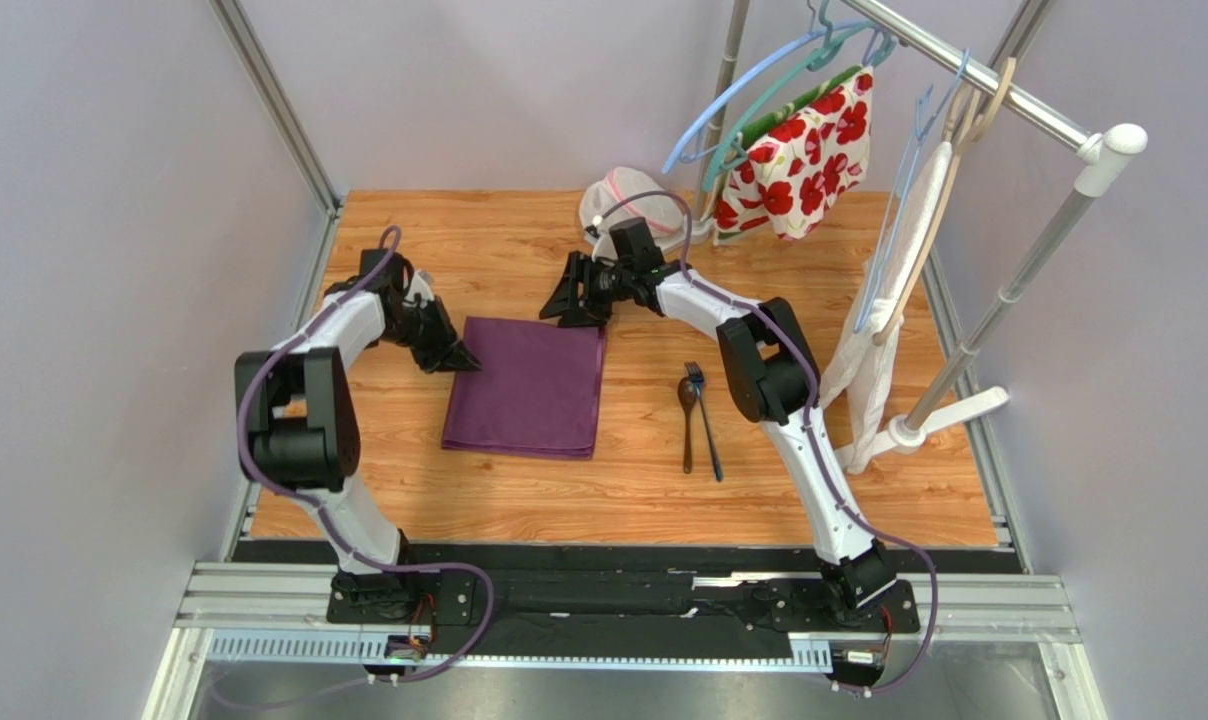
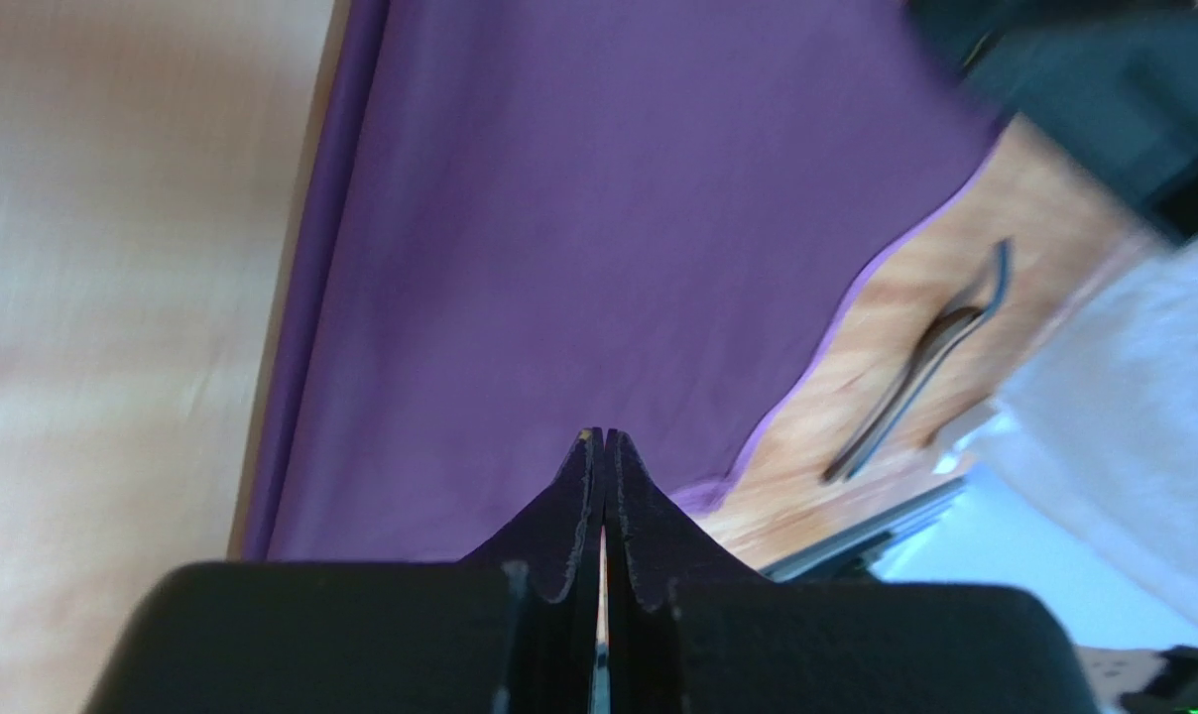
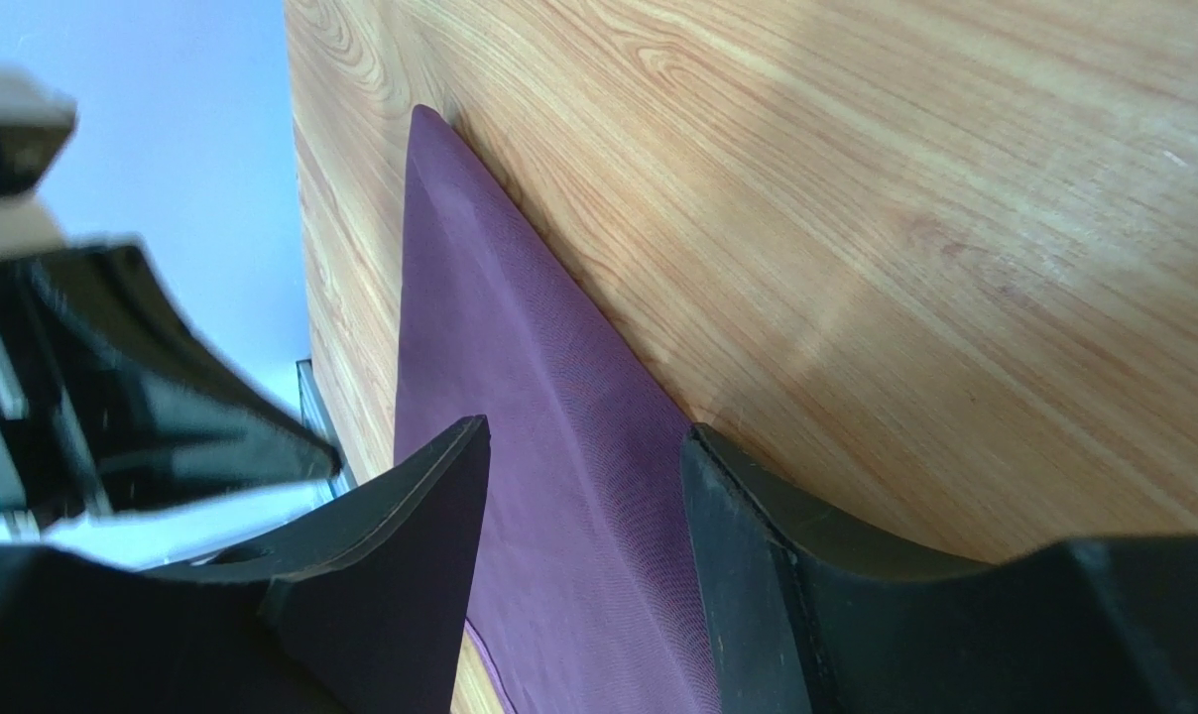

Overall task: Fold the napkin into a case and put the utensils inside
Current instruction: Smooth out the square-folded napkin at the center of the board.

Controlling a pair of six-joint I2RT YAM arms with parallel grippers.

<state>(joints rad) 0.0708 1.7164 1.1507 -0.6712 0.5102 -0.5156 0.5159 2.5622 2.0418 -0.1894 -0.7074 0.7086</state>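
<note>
We start with the desk [image 1: 565, 503], a wooden top that carries everything. At its middle lies the napkin [image 1: 525, 387], flat, with layered edges showing along its near side, so we judge it folded once and not yet a narrow case. It is soft, light cloth. It will sag and slide on the smooth wood, and a pinch at one corner will drag the rest. We would take it by two corners of the same edge, catching all layers, and carry them over together.

The left end effector [image 1: 457, 357] sits at the napkin's far left corner. Its fingers [image 2: 568, 521] are pressed together with the tips over the cloth, and we cannot tell whether a layer is caught between them. The right end effector [image 1: 561, 309] hovers at the far right corner with its fingers spread astride the napkin's edge, gripping nothing.

Smallest are the utensils [image 1: 697, 420], two slim dark pieces side by side on bare wood right of the napkin and apart from it. We judge them stiff and slippery, best pinched mid-handle.
</note>
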